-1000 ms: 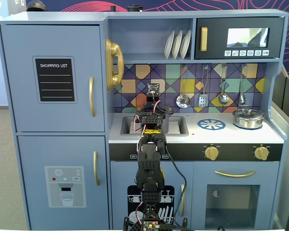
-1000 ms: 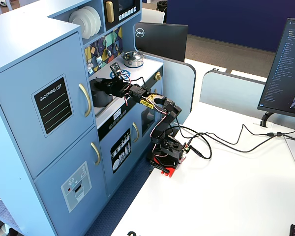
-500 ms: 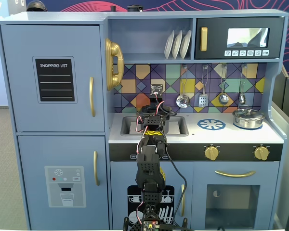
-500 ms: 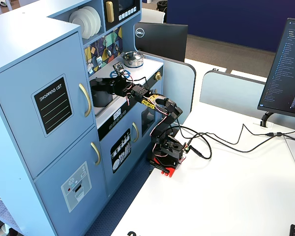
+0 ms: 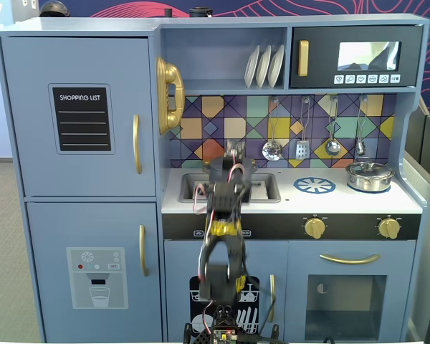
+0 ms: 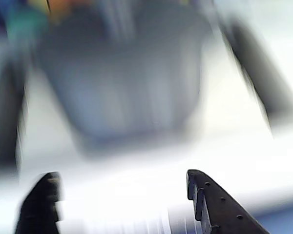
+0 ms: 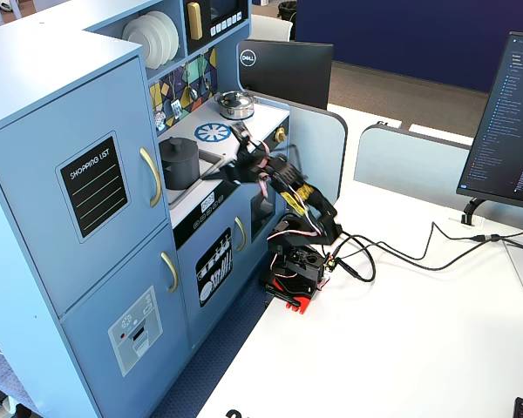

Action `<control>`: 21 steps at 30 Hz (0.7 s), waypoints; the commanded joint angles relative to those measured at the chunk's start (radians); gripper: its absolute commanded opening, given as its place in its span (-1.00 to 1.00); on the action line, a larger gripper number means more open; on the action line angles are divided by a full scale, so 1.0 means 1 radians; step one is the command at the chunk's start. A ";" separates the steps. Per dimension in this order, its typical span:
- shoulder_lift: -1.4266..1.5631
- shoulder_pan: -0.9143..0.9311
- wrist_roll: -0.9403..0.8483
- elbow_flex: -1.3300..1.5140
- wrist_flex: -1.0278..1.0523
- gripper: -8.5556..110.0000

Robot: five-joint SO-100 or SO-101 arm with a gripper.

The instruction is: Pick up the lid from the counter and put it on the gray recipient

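The gray recipient point(image 7: 179, 163), a dark matte pot, stands in the sink of the toy kitchen. It fills the upper middle of the blurred wrist view point(image 6: 122, 83). In a fixed view my arm hides most of the pot point(image 5: 216, 166). My gripper point(image 6: 121, 180) is open and empty, with its jaws wide apart, just in front of the pot over the white counter edge. It also shows in both fixed views point(image 7: 228, 158) point(image 5: 233, 154), smeared by motion. I cannot make out the lid as a separate thing; whether it lies on the pot is unclear.
A shiny silver pot point(image 5: 369, 175) with its own lid stands on the counter's right end, beside the blue-and-white burner circle point(image 5: 314, 185). Utensils point(image 5: 301, 147) hang on the back wall above the counter. The sink basin point(image 5: 261, 188) is recessed. Cables point(image 7: 401, 252) and monitors lie on the white table.
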 commanded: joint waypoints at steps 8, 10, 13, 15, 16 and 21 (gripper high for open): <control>0.344 -0.060 -0.025 0.342 0.316 -0.86; 0.341 -0.046 -0.029 0.459 0.250 -0.86; 0.331 -0.028 -0.046 0.630 0.126 -0.86; 0.318 -0.028 -0.029 0.727 0.049 -0.86; 0.304 -0.031 -0.006 0.767 0.008 -0.86; 0.238 -0.064 0.098 0.871 -0.130 -0.86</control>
